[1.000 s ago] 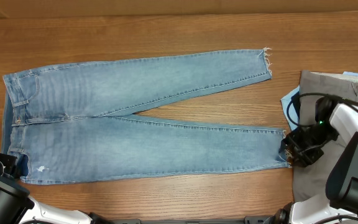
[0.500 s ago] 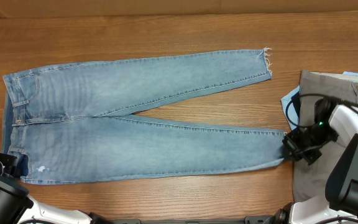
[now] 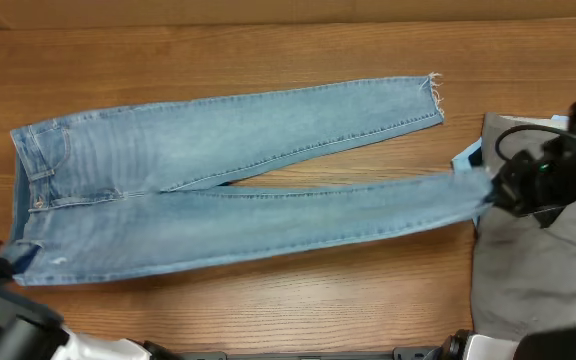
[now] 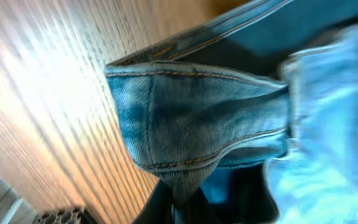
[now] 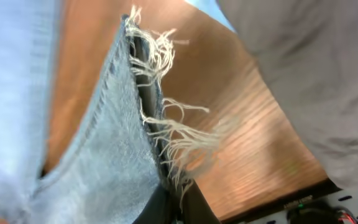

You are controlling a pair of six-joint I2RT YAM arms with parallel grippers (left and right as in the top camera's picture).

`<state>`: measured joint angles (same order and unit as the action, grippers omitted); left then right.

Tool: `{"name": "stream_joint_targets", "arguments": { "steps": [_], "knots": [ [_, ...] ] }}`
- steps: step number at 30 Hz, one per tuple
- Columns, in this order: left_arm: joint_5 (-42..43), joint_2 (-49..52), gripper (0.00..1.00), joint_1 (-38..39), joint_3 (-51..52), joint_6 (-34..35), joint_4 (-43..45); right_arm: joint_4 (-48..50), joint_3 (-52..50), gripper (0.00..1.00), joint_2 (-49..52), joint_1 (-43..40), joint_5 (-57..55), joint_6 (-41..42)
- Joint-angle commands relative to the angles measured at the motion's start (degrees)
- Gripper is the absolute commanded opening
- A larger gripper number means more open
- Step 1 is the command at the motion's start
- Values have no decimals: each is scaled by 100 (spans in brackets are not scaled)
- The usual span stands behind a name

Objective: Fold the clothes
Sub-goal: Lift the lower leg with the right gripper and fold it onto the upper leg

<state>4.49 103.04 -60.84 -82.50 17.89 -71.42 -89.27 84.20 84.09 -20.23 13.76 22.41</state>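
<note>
Long light-blue denim jeans point(image 3: 218, 190) lie partly lifted off the brown wooden table point(image 3: 268, 40), waistband left, legs right. Overhead blurs both grips. The right wrist view shows the right gripper point(image 5: 166, 208) clamped on the near leg's frayed hem point(image 5: 166, 124), and the left wrist view shows the left gripper point(image 4: 179, 202) pinching the waistband corner point(image 4: 197, 118). Crumpled grey trousers point(image 3: 528, 270) lie just beside that hem.

This is looking like a robotics lab bench: black-and-white robot arms point(image 3: 568, 160) are working at a plain wood-grain table point(image 3: 268, 40), with a green status light point(image 3: 543, 168) glowing just behind the right gripper point(image 3: 488, 190). Jeans point(image 3: 218, 190) are held up by the hem in that gripper, and grey trousers point(image 3: 528, 280) are lying heaped beside it.
</note>
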Motion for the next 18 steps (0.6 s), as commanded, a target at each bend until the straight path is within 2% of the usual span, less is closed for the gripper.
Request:
{"name": "stream_joint_targets", "arguments": {
  "steps": [1, 7, 11, 18],
  "knots": [
    [-168, -916, 4, -63, -319, 57, -9, -214, 868, 4, -413, -74, -361, -57],
    [-535, -2249, 4, -63, -319, 57, -96, -778, 2173, 4, -772, -74, -227, 122],
    [-597, -2903, 4, -61, -358, 59, 26, -778, 2420, 4, -973, -74, -151, 334],
    [-905, -2826, 4, 293, -363, 66, 166, -706, 2413, 4, -494, -72, -96, 737]
  ]
}}
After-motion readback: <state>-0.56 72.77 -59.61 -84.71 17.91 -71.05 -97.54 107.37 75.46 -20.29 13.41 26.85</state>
